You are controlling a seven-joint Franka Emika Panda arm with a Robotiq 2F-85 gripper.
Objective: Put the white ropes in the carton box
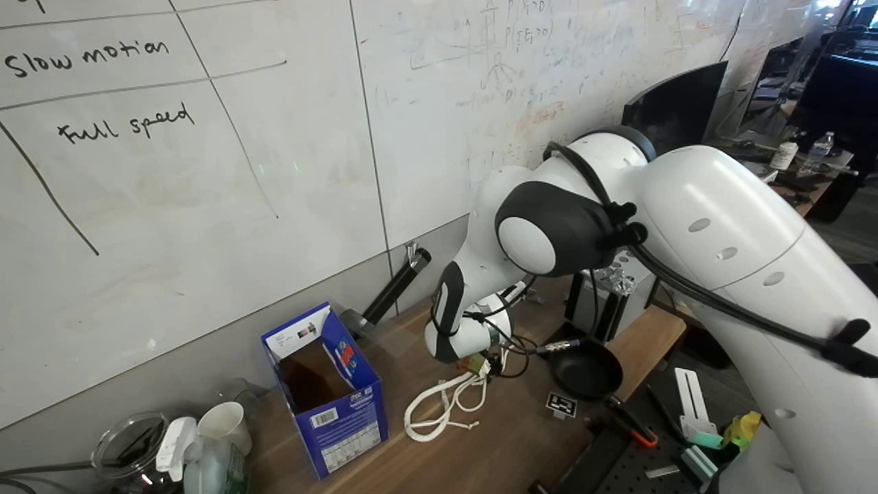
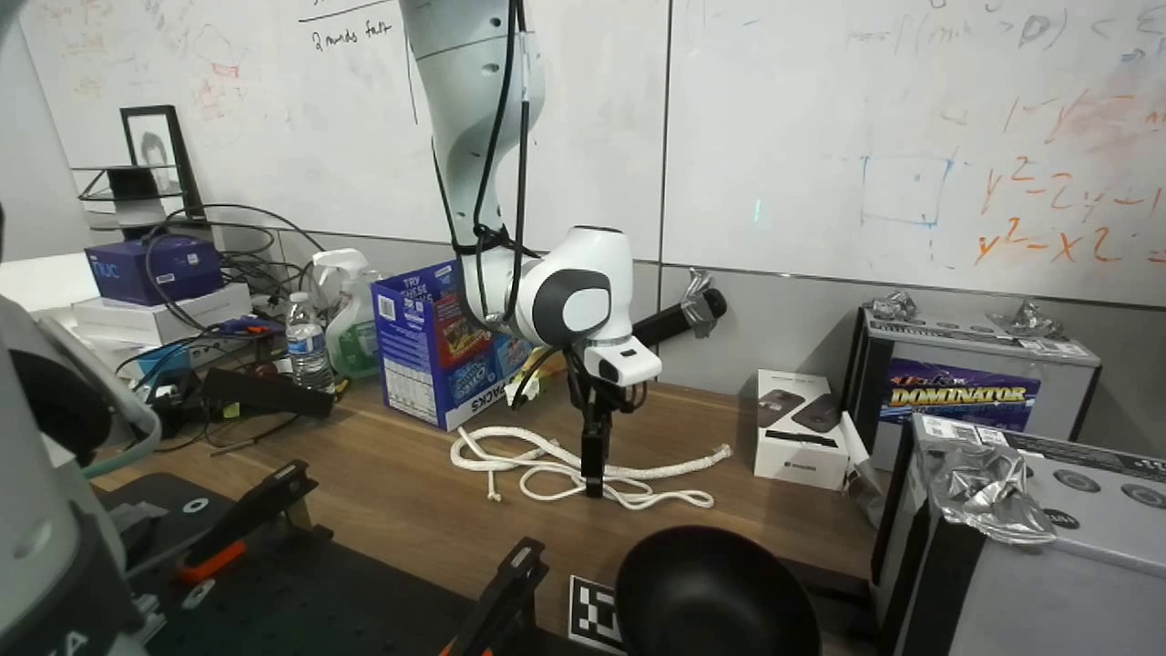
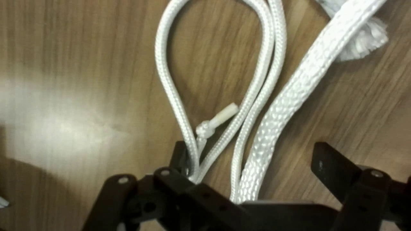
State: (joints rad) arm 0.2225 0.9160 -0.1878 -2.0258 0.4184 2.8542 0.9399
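We see the gripper [image 3: 252,150] pointing down at the wooden table [image 2: 401,483], its jaws spread wide and grasping nothing. The white ropes [image 3: 290,96] lie in loose coils around and below it, the thick cord and thin loops passing between the jaws; one thin loop runs so near a jaw that we cannot tell whether they touch. In an exterior view, we have the carton box [image 1: 353,418] upright, left of the gripper as we look, its brown inside showing, while the ropes reach from under the gripper toward it. There, a black pan [image 1: 583,370] sits on the gripper's opposite side.
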